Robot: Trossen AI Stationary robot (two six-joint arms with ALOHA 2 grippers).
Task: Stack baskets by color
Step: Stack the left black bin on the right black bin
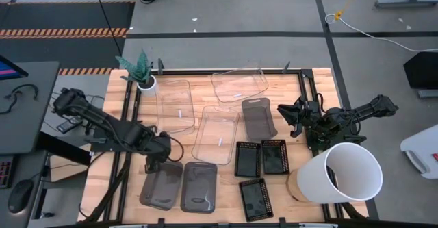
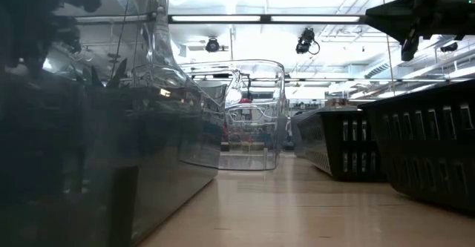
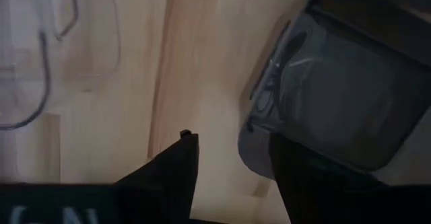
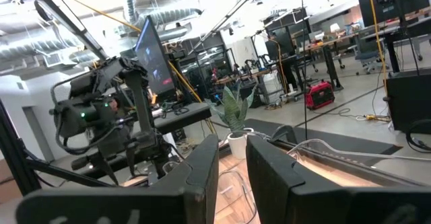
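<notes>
Left gripper (image 1: 153, 165), lower left of the high view, partly hides the far rim of a grey basket (image 1: 162, 187); jaws apart, well above that rim. Basket's long axis runs top to bottom. Right gripper (image 1: 296, 120) waits at right, jaws narrowly apart, empty.

Even overhead light falls on the pale wooden table (image 1: 226, 135), with only soft shadows. In the low view, long ceiling strip lights (image 2: 223, 18) glare white, while the near smoky grey translucent basket (image 2: 89, 158) looms dark and blurred. The left wrist view is soft and unfocused throughout.
</notes>
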